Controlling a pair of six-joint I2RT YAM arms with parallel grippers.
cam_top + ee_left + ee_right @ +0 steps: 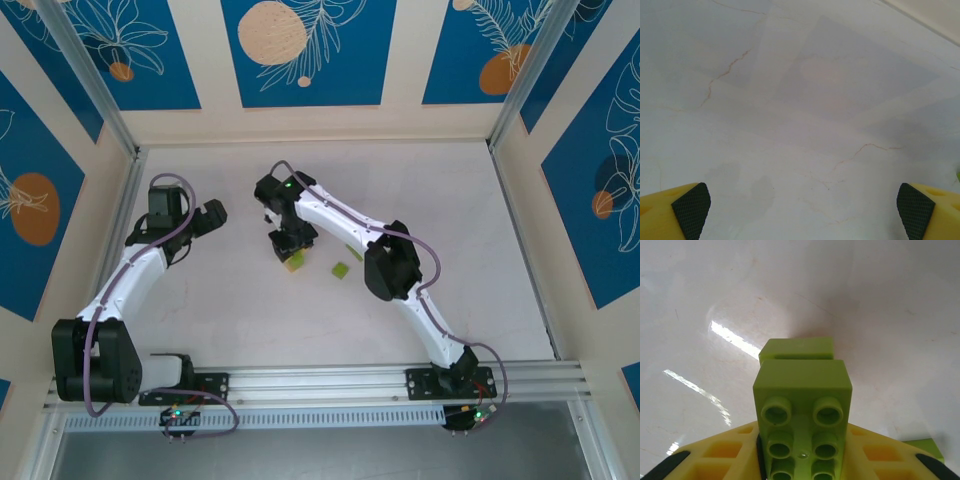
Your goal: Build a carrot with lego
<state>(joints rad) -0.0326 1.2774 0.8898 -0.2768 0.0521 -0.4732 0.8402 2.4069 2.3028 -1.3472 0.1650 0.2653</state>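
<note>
The lego pieces in view are lime-green. My right gripper is shut on a long studded lime-green brick, held low over the table's middle. Just past its far end lies a second lime-green brick; I cannot tell whether the two are joined. Another loose lime-green brick lies to the right, and one more peeks out beside the right arm. My left gripper stands open over bare table at the left, nothing between its pads. The carrot is out of view.
The white table is enclosed by cream and blue walls on three sides. A metal rail with both arm bases runs along the near edge. The right arm's elbow hangs over the table's centre right.
</note>
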